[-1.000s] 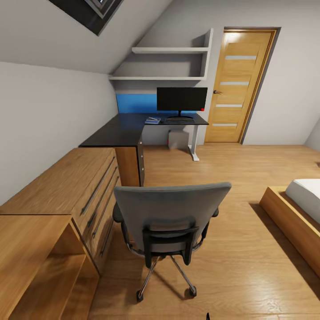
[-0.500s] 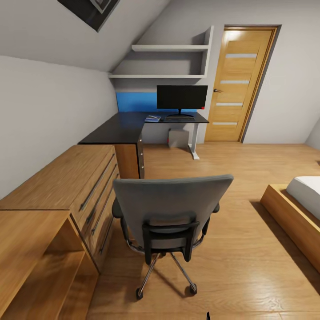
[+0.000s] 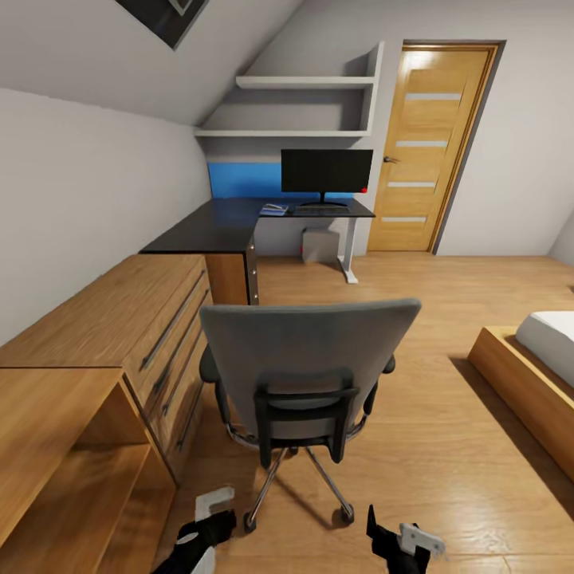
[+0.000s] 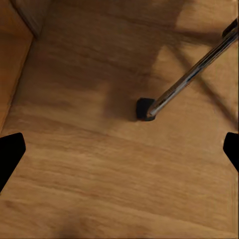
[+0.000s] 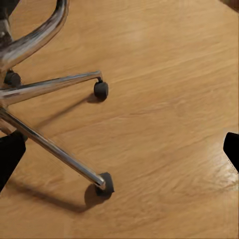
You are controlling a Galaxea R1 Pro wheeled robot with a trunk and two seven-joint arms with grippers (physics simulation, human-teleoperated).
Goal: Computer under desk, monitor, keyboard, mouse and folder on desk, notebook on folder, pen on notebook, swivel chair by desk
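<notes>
The swivel chair (image 3: 307, 363) stands in mid-floor with its grey back toward me, well short of the desk (image 3: 215, 231). At the desk's far end the monitor (image 3: 325, 171) stands with the keyboard (image 3: 320, 211) in front of it. The blue folder (image 3: 273, 210) lies left of the keyboard. Notebook, pen and mouse are too small to tell apart. The computer (image 3: 320, 245) sits under the desk. My left gripper (image 3: 214, 528) (image 4: 119, 152) hangs open over the floor by a chair caster (image 4: 145, 109). My right gripper (image 3: 381, 540) (image 5: 119, 152) is open beside the chrome base (image 5: 47, 144).
Low light-wood cabinets (image 3: 119, 327) run along the left wall up to the desk, with an open shelf unit (image 3: 72, 478) nearest me. A bed on a wooden frame (image 3: 530, 375) lies at the right. A wooden door (image 3: 422, 151) stands shut to the right of the desk.
The view has shifted a little downward and closer to the chair. Both grippers have come into the head view at its bottom edge.
</notes>
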